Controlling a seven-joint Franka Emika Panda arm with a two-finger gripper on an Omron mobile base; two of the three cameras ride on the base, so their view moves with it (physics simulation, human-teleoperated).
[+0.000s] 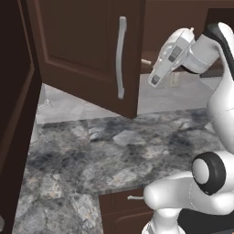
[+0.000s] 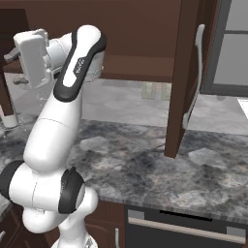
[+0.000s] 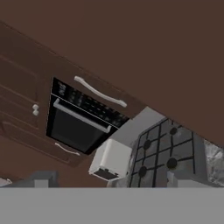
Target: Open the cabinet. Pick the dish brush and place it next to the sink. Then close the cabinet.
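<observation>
Okay so quick update from the remote desk. The cabinet [image 1: 77, 41] is open. In the left base view one of its doors hangs out over the counter [image 1: 114, 151] at about 11 o'clock, with its long silver handle [image 1: 121, 57] running down near the free edge. A second dark door panel [image 1: 13, 114] takes up the whole 9 o'clock side, very close to that camera.

From the right base view I get a door nearly edge-on [image 2: 177, 72] at about 1 o'clock. Its bar handle [image 2: 196, 77] faces toward 3 o'clock, and its bottom edge hangs above the marbled stone top without touching it.

The gripper [image 1: 154, 81] is up in the air at roughly 1 o'clock in the left view, just beside the free edge of that swung-out door and clear of it. It tips down toward 7 o'clock. The jaws are spread wide apart with nothing between them.

The hand view is rolled. It looks across the room at a black oven [image 3: 78, 124] near 9 o'clock, a stove top [image 3: 166, 153] at 4 o'clock and a pale boxy appliance [image 3: 109, 159] at 6 o'clock.

I can't tell where the dish brush sits.

Below the counter there's a drawer [image 1: 132, 199] and the dishwasher [image 2: 184, 227].
</observation>
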